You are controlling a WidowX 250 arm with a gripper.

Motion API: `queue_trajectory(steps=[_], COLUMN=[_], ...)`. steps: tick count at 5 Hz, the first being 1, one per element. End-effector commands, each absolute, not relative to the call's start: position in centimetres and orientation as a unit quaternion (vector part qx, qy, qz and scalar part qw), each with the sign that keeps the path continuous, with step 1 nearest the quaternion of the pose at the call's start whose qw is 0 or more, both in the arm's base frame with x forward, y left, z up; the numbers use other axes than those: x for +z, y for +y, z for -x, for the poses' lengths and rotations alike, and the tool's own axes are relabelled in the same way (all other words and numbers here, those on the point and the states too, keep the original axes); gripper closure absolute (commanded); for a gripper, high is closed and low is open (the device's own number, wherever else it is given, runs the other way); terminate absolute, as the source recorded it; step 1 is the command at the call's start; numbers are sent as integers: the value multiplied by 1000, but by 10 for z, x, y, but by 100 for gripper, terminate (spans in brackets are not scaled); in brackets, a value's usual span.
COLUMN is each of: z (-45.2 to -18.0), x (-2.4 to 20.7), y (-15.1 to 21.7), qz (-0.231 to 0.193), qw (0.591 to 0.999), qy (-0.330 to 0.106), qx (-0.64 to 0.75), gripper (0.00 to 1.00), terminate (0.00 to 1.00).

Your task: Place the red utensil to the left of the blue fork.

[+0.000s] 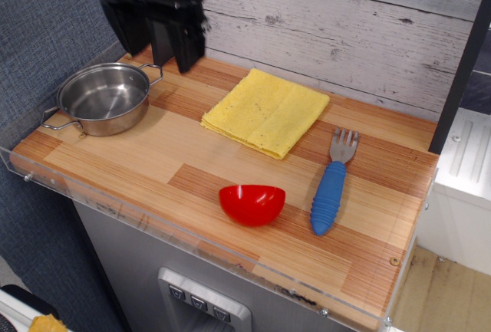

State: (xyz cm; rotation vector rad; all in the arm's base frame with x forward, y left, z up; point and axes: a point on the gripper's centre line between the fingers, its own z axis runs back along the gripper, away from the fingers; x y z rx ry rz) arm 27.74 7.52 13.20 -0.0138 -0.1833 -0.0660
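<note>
The red utensil, a small glossy red bowl (pixel 252 204), lies tipped on its side on the wooden counter near its front edge. The blue fork (pixel 332 187) lies just to its right, blue ribbed handle toward the front, silver tines toward the wall. A small gap separates bowl and fork. My gripper (pixel 157 48) hangs high at the back left, above the counter near the steel pot, far from the bowl. Its two black fingers (pixel 186 41) stand apart and hold nothing.
A steel pot (pixel 103 98) with two handles stands at the left end. A folded yellow cloth (pixel 266 110) lies at the back middle. A clear acrylic lip (pixel 153 228) runs along the counter's front edge. A grey plank wall is behind.
</note>
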Motion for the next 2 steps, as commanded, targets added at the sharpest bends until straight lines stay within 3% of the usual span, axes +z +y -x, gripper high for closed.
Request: queue_trajectory(steps=[1,2], z=[-284,-280], x=[123,127], y=[71,75], qz=[-7,-18], qw=[996,995], qy=[-69,-70], qx=[-63,-76], gripper=[0,0], terminate=[0,0])
